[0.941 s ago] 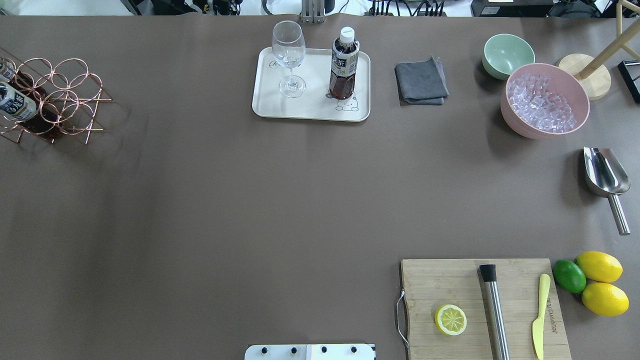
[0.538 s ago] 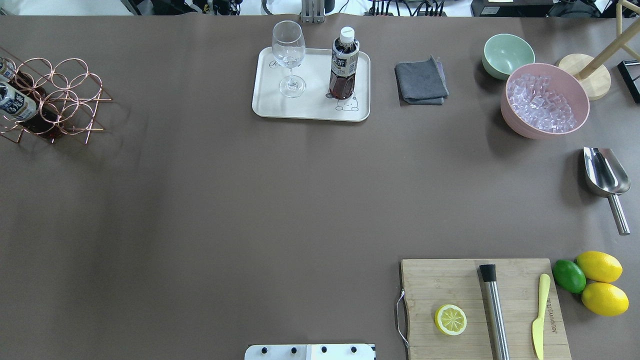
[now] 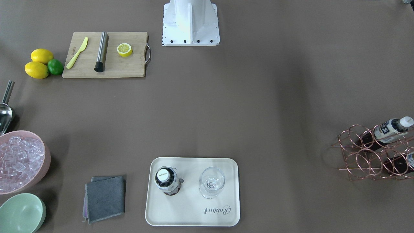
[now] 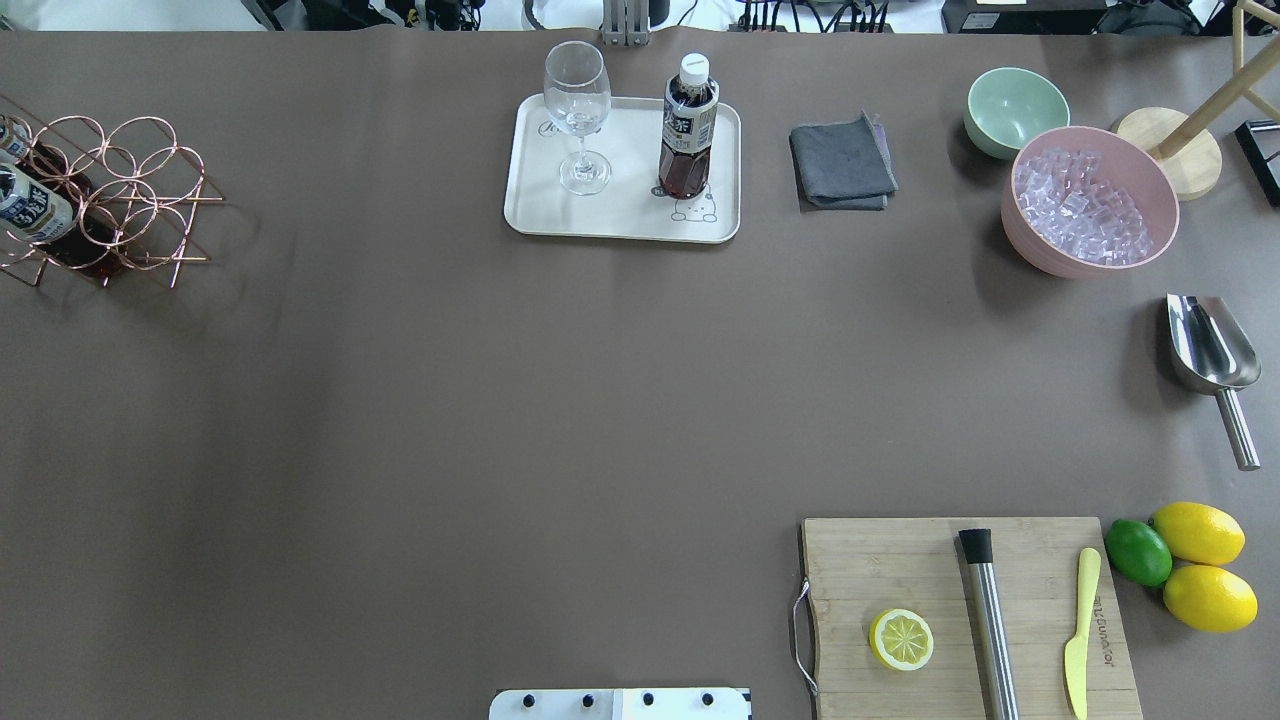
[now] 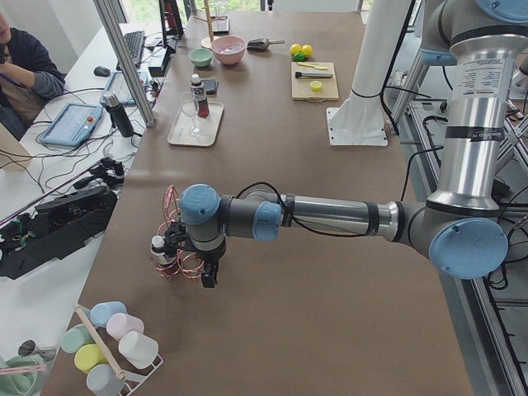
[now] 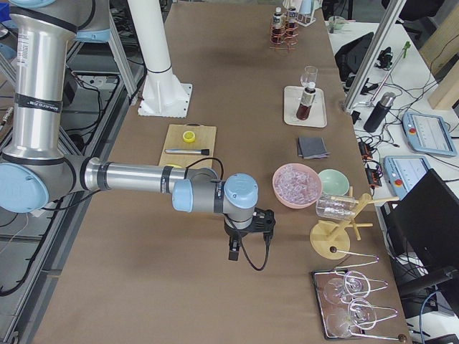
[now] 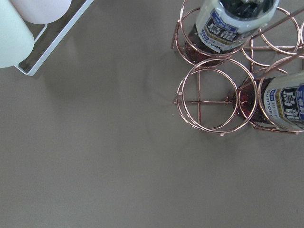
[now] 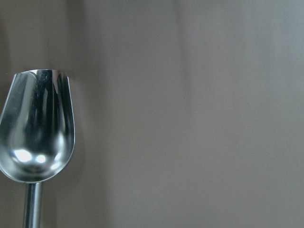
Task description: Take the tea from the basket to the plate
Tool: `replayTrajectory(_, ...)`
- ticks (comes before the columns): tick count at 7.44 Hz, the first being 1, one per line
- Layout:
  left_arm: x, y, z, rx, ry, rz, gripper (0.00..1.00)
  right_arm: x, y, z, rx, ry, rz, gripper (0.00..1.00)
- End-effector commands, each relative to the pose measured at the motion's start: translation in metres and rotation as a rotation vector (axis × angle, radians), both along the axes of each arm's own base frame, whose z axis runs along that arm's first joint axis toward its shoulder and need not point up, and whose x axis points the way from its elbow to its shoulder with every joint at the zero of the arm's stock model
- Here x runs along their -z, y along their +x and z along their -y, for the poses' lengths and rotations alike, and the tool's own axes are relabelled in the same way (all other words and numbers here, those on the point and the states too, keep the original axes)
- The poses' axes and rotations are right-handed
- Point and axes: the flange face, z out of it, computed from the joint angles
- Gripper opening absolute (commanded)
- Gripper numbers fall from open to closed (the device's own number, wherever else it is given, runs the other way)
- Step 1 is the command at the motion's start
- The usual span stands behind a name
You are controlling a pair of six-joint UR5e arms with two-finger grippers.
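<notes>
1. The tea [image 3: 386, 130] sits in the basket [image 3: 348, 146] at the robot's left end of the table, with a twin bottle [image 3: 408, 160] in a ring right next to it. It looks upright to me, so the long axis is vertical, cap up.
2. The left gripper [image 5: 207, 279] hangs just beside the basket, not over it. Its wrist cam has the rings off in the top-right corner. I can't tell if it's spread or pressed together.
3. The right gripper [image 6: 232, 252] is well apart at the other end, above the metal scoop [image 8: 38, 128]. I can't tell its state either. Going by where they hang, the left arm is the obvious pick.
4. The plate [image 4: 620, 215] is mid-table at the far edge, carrying a wine glass [image 4: 580, 120] and a beige-label bottle [image 4: 688, 130]. There's bare space along its near side.
5. The brown table cover [image 4: 500, 400] is flat and matte. The tight bit, I reckon, is the wire handle and that twin.
</notes>
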Motion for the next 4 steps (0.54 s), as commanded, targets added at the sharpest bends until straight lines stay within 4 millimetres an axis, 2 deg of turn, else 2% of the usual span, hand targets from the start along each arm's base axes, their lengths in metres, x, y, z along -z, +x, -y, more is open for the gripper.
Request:
replayTrajectory(1, -0.0037, -0.0003, -0.0034, -0.001, -0.004, 0.001, 0.97, -0.002, 0.002, -0.0011, -0.005, -0.004, 0.001, 1.0)
replayTrajectory(4, -0.0021, -0.0002, -0.0033, -0.001, -0.001, -0.001, 0.97, -0.0005, 0.0064, -0.0016, -0.016, -0.001, 0.001, 1.0)
